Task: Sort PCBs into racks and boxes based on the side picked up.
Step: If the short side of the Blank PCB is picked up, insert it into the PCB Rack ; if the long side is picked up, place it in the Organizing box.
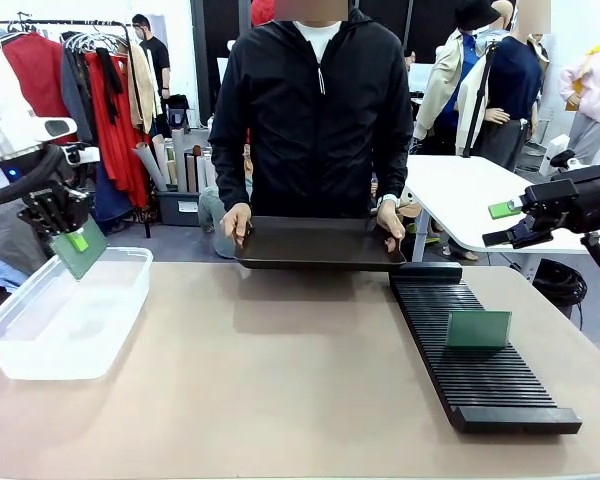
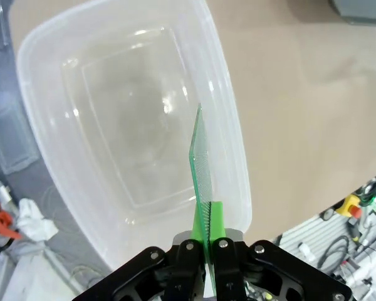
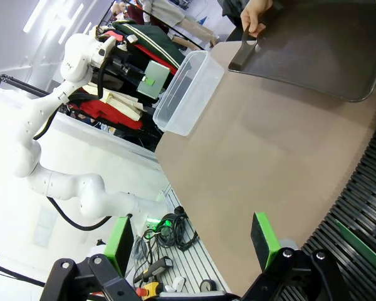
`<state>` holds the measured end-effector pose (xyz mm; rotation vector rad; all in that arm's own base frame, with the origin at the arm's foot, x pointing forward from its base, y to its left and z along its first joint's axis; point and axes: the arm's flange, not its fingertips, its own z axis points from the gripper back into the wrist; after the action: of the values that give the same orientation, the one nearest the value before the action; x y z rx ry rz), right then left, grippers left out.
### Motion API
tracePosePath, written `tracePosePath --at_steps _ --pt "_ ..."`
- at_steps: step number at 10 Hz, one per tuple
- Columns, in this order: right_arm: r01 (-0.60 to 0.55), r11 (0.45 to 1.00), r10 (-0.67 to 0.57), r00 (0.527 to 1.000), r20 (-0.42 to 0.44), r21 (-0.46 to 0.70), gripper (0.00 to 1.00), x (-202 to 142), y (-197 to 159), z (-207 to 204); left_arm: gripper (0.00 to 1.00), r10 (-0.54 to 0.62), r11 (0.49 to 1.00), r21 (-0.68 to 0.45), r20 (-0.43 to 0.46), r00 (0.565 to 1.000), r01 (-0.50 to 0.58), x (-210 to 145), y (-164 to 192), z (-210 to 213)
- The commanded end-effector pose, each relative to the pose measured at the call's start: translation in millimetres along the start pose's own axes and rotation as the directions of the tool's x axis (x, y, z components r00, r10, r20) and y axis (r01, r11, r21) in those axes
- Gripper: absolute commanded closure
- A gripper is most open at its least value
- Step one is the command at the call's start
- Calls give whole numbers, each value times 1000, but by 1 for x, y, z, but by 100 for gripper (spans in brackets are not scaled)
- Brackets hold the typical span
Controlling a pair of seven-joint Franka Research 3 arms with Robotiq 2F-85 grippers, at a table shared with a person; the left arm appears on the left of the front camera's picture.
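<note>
PCBs counted: two. One PCB point(image 1: 80, 250) hung tilted over the tub point(image 1: 40, 345), clamped by its top edge in the left gripper point(image 1: 76, 241); seen from the left wrist, that board point(image 2: 199, 169) stood edge-on between the green pads point(image 2: 217, 216), jaws pressed together on it, above the tub's bare floor point(image 2: 131, 125). Second PCB point(image 1: 478, 329) stood upright in a slot of the rack point(image 1: 480, 385), about midway along it, on the table's right side. One rack, one tub, well apart, bare tan table point(image 1: 280, 380) between them. Right gripper point(image 1: 508, 222) hovered above and to the right of the rack, fingers spread wide, holding nothing; its own view showed both pads point(image 3: 265, 239) apart over the table edge. One person stood at the far side, both hands point(image 1: 237, 222) gripping the ends of a dark flat tray point(image 1: 320, 243), held just off the table.
</note>
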<state>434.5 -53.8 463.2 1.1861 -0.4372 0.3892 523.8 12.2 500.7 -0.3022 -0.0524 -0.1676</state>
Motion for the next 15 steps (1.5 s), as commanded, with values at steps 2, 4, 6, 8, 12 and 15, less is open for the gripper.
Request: tracePosePath --at_steps 2,4,6,8,12,15 --pt "-19 1000 19 1000 2 11 0 0 1 -1 100 -21 996 -91 8 1000 22 6 14 -23" --pt "-19 1000 19 1000 2 11 0 0 1 -1 100 -8 993 -120 10 1000 9 4 22 -33" --pt "-19 1000 19 1000 2 11 0 0 1 -1 100 2 989 -146 10 1000 0 0 33 -44" --pt "-19 1000 19 1000 2 11 0 0 1 -1 100 -8 985 -173 22 1000 12 -3 43 -55" --pt "-19 1000 19 1000 2 11 0 0 1 -1 100 -40 976 -214 52 998 50 -9 57 -73" --pt "-19 1000 19 1000 2 11 0 0 1 -1 100 -21 968 -250 58 998 35 -8 69 -82"
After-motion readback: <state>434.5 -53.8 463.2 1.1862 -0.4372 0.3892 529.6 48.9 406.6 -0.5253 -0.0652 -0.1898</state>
